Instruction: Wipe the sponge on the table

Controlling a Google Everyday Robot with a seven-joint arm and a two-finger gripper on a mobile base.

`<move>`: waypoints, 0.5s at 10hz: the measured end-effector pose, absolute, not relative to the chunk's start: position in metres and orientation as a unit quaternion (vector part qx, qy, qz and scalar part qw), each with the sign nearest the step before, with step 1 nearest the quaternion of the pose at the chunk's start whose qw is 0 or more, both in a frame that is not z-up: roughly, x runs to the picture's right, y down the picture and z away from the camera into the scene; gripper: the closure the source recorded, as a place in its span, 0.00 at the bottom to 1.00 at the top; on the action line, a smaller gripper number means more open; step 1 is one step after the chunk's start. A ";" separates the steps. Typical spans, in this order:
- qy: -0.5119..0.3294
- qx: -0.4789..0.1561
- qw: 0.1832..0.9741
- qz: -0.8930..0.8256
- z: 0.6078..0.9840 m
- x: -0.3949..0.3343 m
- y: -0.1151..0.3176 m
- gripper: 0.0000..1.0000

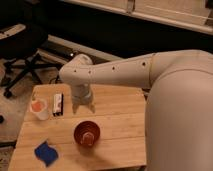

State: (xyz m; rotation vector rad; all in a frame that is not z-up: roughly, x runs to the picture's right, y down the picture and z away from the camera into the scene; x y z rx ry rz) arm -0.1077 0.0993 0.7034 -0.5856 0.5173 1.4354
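Sponge lies on table, wide-spread end effector hovering well apart

A: What is the light rectangular tabletop made of?

B: Long wood strips, like bamboo, smooth with a soft matt finish. The small bright blue wavy sponge on it looks soft and dull.

A: And the round red-orange bowl?

B: Smooth, a little glossy, it looks like plastic.

A: The robot?

B: The white rounded arm shell is smooth matt plastic. Its pale grey end effector, hanging over the tabletop behind the bowl with fingers apart, looks the same.
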 end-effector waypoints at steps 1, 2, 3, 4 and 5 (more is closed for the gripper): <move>0.231 -0.261 0.684 0.640 0.703 -0.108 0.099 0.35; 0.231 -0.262 0.684 0.640 0.704 -0.108 0.100 0.35; 0.231 -0.262 0.684 0.640 0.704 -0.108 0.100 0.35; 0.227 -0.259 0.694 0.632 0.703 -0.111 0.100 0.35; 0.220 -0.259 0.706 0.621 0.698 -0.120 0.102 0.35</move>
